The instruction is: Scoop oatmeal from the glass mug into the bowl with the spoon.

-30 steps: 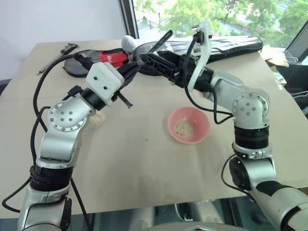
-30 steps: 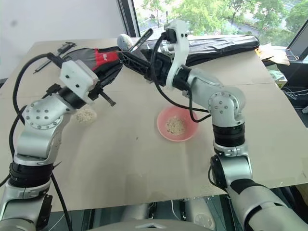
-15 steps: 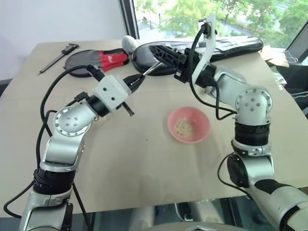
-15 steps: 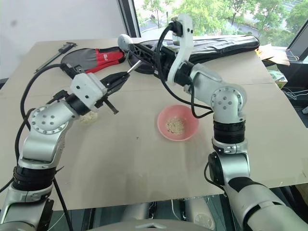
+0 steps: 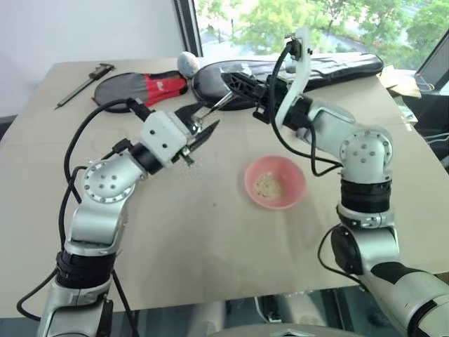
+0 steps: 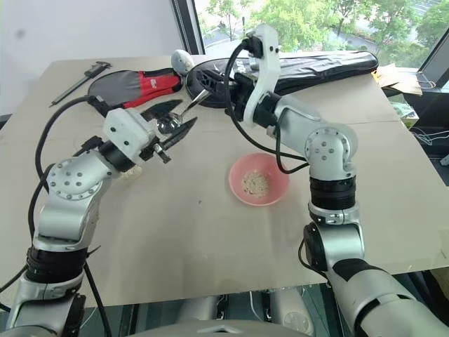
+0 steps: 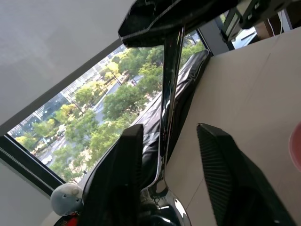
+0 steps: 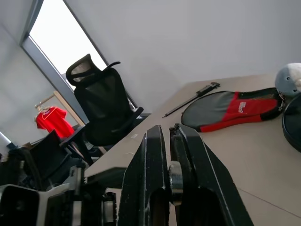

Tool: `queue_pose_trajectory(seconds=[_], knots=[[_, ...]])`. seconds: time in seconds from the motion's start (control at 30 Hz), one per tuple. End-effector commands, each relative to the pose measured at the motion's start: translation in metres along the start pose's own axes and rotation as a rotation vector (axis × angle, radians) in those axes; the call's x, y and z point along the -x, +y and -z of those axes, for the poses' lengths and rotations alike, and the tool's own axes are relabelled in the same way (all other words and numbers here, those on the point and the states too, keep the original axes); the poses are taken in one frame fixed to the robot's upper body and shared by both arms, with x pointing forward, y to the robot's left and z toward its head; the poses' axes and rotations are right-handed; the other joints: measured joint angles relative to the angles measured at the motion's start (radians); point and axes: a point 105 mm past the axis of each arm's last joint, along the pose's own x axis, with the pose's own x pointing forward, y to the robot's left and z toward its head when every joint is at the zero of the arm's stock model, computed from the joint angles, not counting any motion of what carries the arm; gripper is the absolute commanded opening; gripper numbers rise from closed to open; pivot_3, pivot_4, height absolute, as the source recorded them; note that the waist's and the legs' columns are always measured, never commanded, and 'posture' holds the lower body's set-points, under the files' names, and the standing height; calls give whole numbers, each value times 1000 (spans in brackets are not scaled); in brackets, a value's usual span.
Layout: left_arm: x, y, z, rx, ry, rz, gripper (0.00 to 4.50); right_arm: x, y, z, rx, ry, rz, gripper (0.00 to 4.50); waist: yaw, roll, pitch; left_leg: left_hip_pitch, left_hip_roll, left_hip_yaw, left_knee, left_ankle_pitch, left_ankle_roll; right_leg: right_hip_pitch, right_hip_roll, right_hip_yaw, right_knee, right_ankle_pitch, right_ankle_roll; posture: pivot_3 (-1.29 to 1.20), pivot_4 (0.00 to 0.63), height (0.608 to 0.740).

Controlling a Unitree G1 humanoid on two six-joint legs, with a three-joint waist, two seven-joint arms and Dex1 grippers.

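There is one small round pink bowl (image 5: 275,182) with one little heap of pale dry oats (image 5: 267,185) in it. There is one thin shiny silver spoon (image 6: 184,111). There are two robot grippers, a left one (image 5: 201,126) and a right one (image 5: 233,80). One black and red flat pouch (image 5: 140,87) lies there. One long black bag (image 5: 330,67) lies there too. There is one black measuring tool (image 5: 84,84) and one grey and white ball (image 5: 187,62).

pink bowl (image 5: 274,182) (glossy), silver spoon (image 6: 188,104), beige oatmeal (image 5: 267,184)
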Motion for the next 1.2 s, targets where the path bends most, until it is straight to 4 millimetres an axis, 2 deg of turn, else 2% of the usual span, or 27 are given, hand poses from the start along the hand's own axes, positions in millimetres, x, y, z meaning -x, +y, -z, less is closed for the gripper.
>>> queue_pose_trajectory(seconds=[0.03,0.17,0.23,0.3,0.47,0.63,0.73,0.8,0.9,1.2], knots=[[13,27,-34,-56,-66,-190,3113,9,-21,-16,16,-60,107,0,1,0,0,0,0,0,0,0,0,0,0,0,0,0,0,0,150,740],[34,43,-38,-58,-27,-382,3113,21,-51,-23,-25,-90,240,0,0,0,0,-1,0,0,0,0,0,0,0,0,0,1,1,0,150,740],[69,58,-33,-76,40,-596,3113,29,-67,-28,-54,-111,312,0,-2,0,0,-1,0,0,0,0,0,0,0,0,0,1,1,0,150,740],[99,63,-26,-54,106,-759,3113,34,-79,-30,-51,-112,359,0,-2,0,0,-1,0,2,-1,0,0,0,0,2,0,1,1,0,150,740],[155,48,12,81,297,-964,3113,39,-95,-37,-46,-125,419,0,1,1,0,-2,0,2,-1,0,0,-2,0,2,-2,1,1,0,150,740],[189,38,52,159,453,-1008,3113,38,-94,-42,-33,-135,414,0,12,1,0,-1,0,2,0,-1,3,-2,0,1,0,1,1,0,150,740],[197,33,76,204,516,-974,3113,38,-93,-43,-30,-140,420,0,12,1,-1,1,0,2,0,0,4,-1,0,1,1,1,1,0,150,740],[199,33,85,204,539,-954,3113,38,-93,-43,-31,-143,424,0,12,1,-1,2,0,2,0,0,4,-1,-1,1,1,1,1,0,150,740],[200,32,111,264,595,-915,3113,41,-93,-44,-31,-154,434,0,13,1,-1,1,0,2,0,0,4,-1,-1,1,0,1,1,0,150,740],[180,36,130,253,580,-768,3113,48,-91,-40,-43,-167,465,0,8,1,-1,-3,0,2,-1,0,3,-3,-2,1,-2,1,2,0,150,740]])
